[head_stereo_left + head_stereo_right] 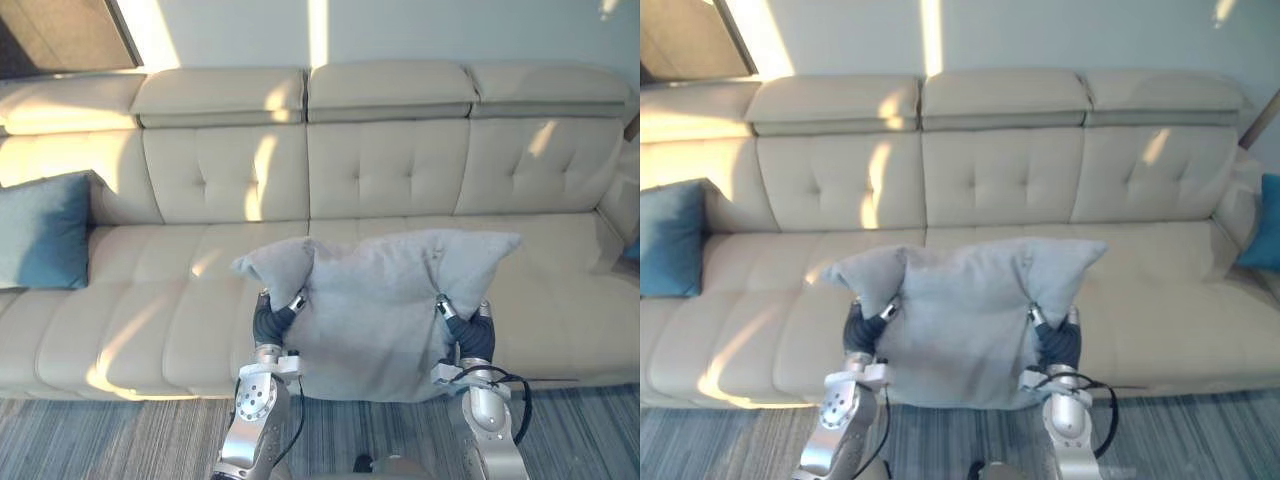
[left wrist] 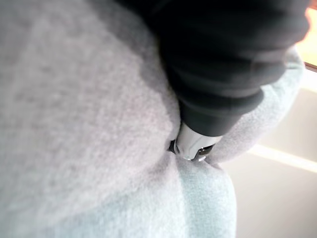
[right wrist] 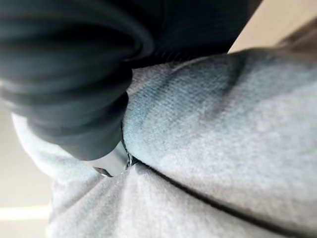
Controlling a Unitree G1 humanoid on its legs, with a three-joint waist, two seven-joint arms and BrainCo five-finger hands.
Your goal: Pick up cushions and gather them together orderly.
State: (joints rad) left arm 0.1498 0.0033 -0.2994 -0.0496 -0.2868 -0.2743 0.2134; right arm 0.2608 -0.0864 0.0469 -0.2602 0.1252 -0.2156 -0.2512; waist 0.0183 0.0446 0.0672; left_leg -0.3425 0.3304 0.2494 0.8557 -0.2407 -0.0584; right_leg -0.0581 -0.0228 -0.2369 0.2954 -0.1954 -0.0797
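Note:
A large grey cushion (image 1: 375,320) hangs upright in front of the beige sofa (image 1: 380,170), held up between both hands. My left hand (image 1: 272,322) grips its left side and my right hand (image 1: 470,335) grips its right side, and the cushion's upper corners flop outward over them. In the left wrist view a silver fingertip (image 2: 193,141) digs into a fold of the grey cloth (image 2: 74,124). The right wrist view shows the same pinch, with a fingertip (image 3: 111,161) pressed into the cushion (image 3: 223,148). A blue cushion (image 1: 45,230) leans at the sofa's far left.
Another blue cushion (image 1: 1267,225) sits at the sofa's far right end. The seat (image 1: 150,300) behind and to either side of the grey cushion is bare. A striped grey rug (image 1: 100,440) lies along the front of the sofa.

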